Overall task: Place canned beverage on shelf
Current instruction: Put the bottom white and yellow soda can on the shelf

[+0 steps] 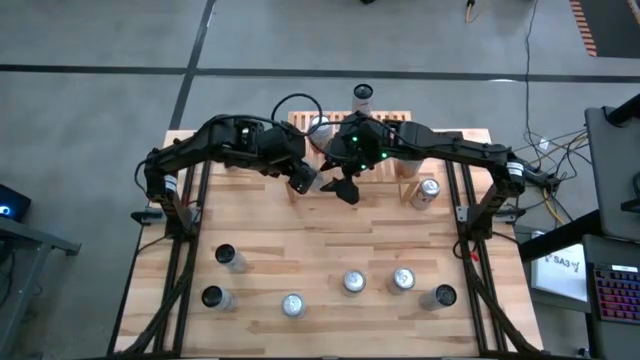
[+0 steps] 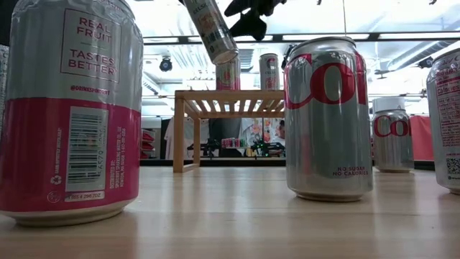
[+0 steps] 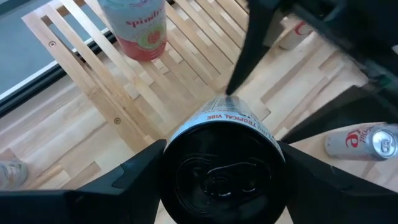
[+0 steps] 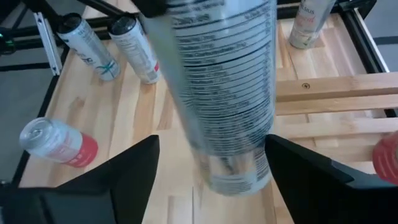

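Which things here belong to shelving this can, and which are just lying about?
Job: tilted can, left gripper holding it, wooden shelf.
Lying about: spare cans along the table front, upright can beside the shelf, pink can already on it.

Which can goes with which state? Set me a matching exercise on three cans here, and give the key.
Things:
1. slim can
2. Spindrift can
3. red-and-silver can

States:
A. standing upright on the tabletop
B. gripped, tilted in the air, between the left fingers
C. standing upright on the shelf

Pairs: 1-B, 2-C, 3-A.
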You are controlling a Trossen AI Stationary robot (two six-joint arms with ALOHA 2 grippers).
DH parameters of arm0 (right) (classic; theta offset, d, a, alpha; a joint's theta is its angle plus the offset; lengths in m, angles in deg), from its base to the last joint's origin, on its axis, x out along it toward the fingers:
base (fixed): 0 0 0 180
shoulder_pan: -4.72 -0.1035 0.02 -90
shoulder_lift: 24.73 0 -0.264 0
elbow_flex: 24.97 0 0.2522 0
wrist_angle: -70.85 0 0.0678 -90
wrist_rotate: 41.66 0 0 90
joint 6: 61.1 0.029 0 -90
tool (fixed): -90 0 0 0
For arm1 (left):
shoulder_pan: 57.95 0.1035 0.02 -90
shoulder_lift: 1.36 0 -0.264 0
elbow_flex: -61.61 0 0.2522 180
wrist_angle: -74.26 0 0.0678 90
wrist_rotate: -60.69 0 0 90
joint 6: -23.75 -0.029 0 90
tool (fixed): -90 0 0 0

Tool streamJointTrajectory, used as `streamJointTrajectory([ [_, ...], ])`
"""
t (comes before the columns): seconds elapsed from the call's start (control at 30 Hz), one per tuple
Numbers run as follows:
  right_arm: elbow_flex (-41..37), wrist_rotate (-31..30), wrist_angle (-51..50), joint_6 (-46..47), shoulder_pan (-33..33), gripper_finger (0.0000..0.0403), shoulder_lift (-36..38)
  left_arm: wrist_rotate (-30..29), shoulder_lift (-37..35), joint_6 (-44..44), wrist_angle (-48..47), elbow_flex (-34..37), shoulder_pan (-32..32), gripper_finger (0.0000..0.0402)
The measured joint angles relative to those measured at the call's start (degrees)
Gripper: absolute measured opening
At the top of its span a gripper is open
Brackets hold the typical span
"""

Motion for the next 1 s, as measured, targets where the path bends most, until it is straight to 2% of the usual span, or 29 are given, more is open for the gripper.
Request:
streamJointTrajectory([
  [0.77, -0.04, 3.27, 11.89, -5.73, -1.11, 0.0287, -2.93, 0.51, 0.09, 0.23, 3.66, 0.0, -0.07, 0.0247],
  [0.9, -0.04, 3.01, 12.73, -5.37, -1.11, 0.0256, -2.93, 0.53, 0.11, -0.05, 4.44, 0.0, -0.05, 0.0248],
  [1.0, -0.04, 2.07, 12.83, -4.86, -1.14, 0.0237, -2.69, 0.49, 0.11, -0.39, 4.43, 0.0, -0.05, 0.0263],
])
